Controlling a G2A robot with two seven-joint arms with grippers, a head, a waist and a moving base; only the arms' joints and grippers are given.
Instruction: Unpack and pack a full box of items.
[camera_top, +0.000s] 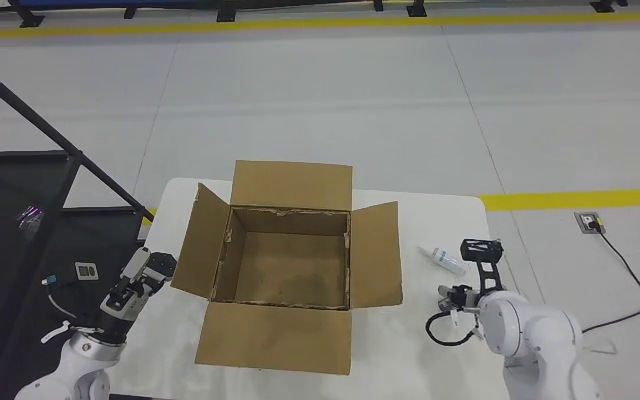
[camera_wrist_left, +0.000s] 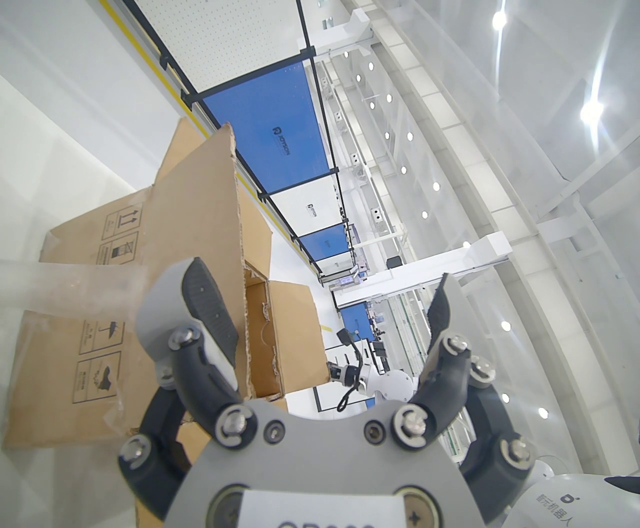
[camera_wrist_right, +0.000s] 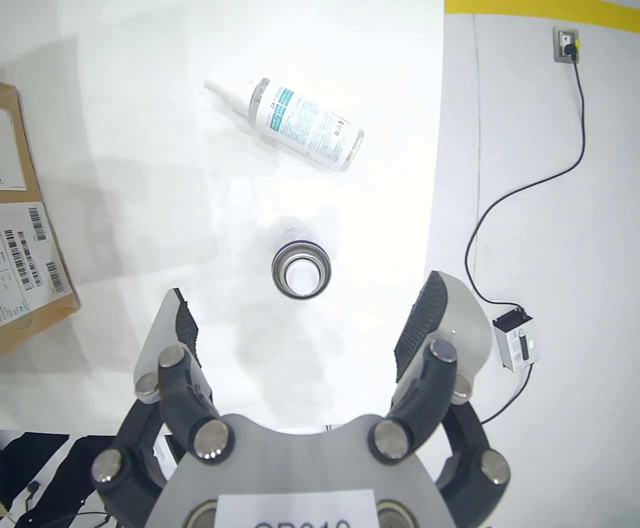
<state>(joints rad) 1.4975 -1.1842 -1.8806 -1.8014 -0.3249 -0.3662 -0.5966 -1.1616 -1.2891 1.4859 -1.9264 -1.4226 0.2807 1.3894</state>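
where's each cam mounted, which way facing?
Top view: overhead, looking down on table and open box; left hand and right hand show.
Left wrist view: on wrist, faces sideways and up at box wall, ceiling; open left hand shows.
Right wrist view: on wrist, faces down at spray bottle and can; open right hand shows.
Shared: top and right wrist show the spray bottle.

Overhead camera, two wrist cameras, common box.
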